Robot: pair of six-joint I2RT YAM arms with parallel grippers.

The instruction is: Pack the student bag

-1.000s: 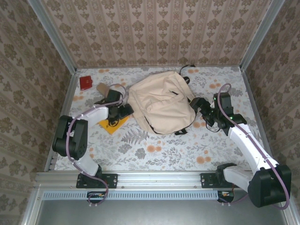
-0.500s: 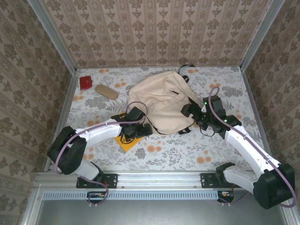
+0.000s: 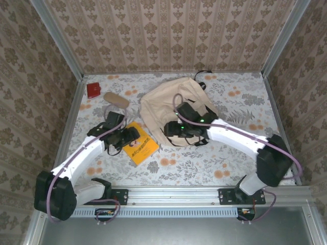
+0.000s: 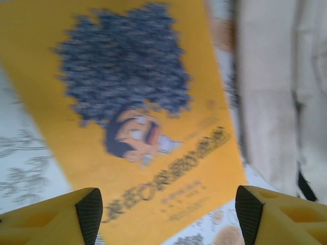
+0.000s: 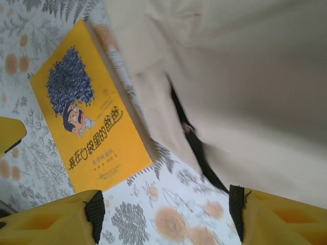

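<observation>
The yellow book (image 5: 87, 117) carries a cartoon face under a great cloud of blue hair. Beneath it runs a line of dark Chinese characters, 装在口袋里的爸爸; the smaller lines below that are too fine to read.

A second ago the book lay further left, mostly under the left arm, and the right arm stood off the bag's right side. Now the book lies nearer the front, its corner just beside the bag's near-left edge. The right arm has swung across the front of the bag to that same edge. The beige student bag (image 3: 163, 104) sits at the back middle of the flowered table (image 3: 235, 102), shaped much as it was.

The left claw (image 4: 168, 214) hangs over the book, fingers spread wide with nothing between them. The right claw (image 5: 166, 213) is also spread, over the gap where the book meets the bag and its black strap.

I count one bag, one book, one small red thing (image 3: 93, 90) and one tan case (image 3: 116, 99).
</observation>
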